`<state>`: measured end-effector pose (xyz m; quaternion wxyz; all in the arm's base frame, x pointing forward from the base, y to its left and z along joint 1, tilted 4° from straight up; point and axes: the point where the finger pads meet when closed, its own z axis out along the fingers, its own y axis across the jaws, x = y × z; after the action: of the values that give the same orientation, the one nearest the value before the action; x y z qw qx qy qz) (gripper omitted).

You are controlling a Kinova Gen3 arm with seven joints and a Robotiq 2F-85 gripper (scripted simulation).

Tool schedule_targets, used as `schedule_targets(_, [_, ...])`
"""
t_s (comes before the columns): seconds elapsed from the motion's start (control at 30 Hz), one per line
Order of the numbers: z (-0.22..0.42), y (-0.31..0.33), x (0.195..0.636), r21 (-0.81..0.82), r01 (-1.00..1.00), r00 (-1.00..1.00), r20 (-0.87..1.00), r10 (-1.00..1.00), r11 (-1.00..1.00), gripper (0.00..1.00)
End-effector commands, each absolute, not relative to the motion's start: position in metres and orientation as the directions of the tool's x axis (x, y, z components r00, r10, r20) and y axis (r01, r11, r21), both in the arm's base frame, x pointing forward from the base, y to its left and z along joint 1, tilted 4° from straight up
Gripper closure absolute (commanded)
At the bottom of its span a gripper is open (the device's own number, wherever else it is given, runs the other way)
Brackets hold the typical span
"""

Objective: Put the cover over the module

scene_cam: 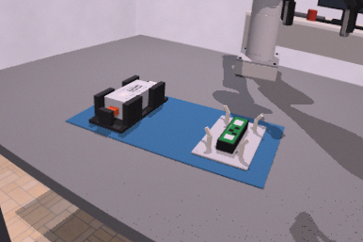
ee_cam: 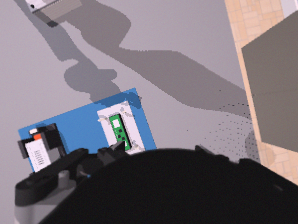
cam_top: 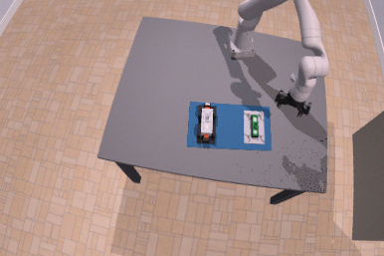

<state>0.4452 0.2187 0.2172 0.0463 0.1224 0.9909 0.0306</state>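
The white cover (cam_top: 207,122) (scene_cam: 127,93) (ee_cam: 39,155) sits between the black uprights of its holder (cam_top: 214,139) (scene_cam: 133,111) (ee_cam: 52,136), with orange parts at its ends. The green-topped module (cam_top: 255,127) (scene_cam: 228,136) (ee_cam: 119,129) lies on the white base plate (cam_top: 247,128) (scene_cam: 256,140) (ee_cam: 132,127), among slanted pale posts near the plate's corners. My gripper (cam_top: 289,109) (scene_cam: 317,26) is open and empty. It hangs high above the table, to the right of the base plate in the top view. In the wrist view its dark body hides the lower part, including part of the cover and holder.
Holder and base plate stand apart on a blue mat (cam_top: 229,127) (scene_cam: 169,121) (ee_cam: 80,126) on the grey table (cam_top: 154,77) (scene_cam: 61,77). The arm's base (cam_top: 243,53) (scene_cam: 256,69) is behind the mat. A dark cabinet (cam_top: 369,181) (ee_cam: 275,90) stands beyond the table's right edge.
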Motion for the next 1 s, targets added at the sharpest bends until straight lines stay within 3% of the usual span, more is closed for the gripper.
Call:
schedule_targets(0.0, [0.221,0.217,0.447,0.08,0.245,-0.964,-0.088,0.251,0.966,0.0])
schedule_targets(0.97, [0.247,0.103,0.425,0.008,-0.138,-0.988,-0.07,-0.137,0.99,0.0])
